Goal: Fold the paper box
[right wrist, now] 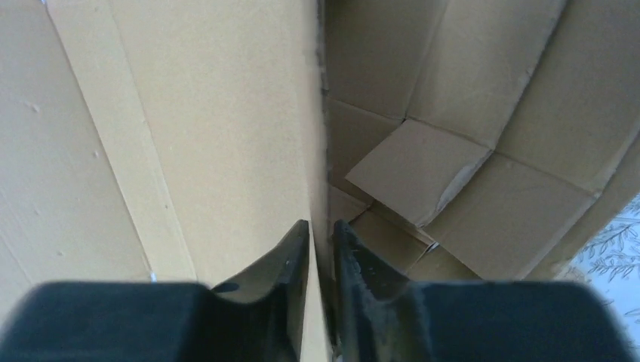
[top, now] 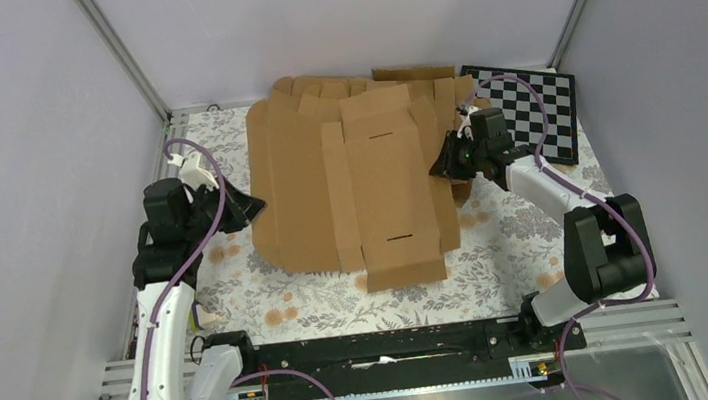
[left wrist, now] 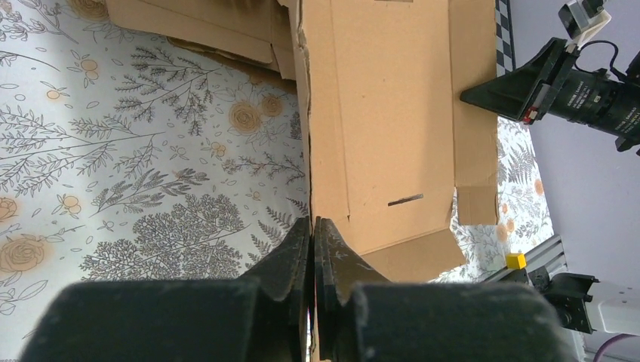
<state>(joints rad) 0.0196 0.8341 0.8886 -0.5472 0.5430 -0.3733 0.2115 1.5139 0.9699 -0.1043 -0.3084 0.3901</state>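
Observation:
The paper box (top: 388,181) is a flat brown die-cut sheet with two slots, held up above the back middle of the table over other cardboard. My left gripper (top: 255,208) is at its left edge. In the left wrist view the jaws (left wrist: 313,222) are shut, with the sheet's edge (left wrist: 392,113) running down between them. My right gripper (top: 439,165) is at the sheet's right edge. In the right wrist view its jaws (right wrist: 321,225) are pinched on a thin cardboard edge (right wrist: 189,113). The right gripper also shows in the left wrist view (left wrist: 487,94).
A pile of flat brown blanks (top: 407,81) lies under and behind the sheet and also shows in the right wrist view (right wrist: 468,173). A black-and-white checkerboard (top: 536,109) lies at the back right. Floral cloth (top: 271,300) covers the table. A black rail (top: 387,349) runs along the near edge.

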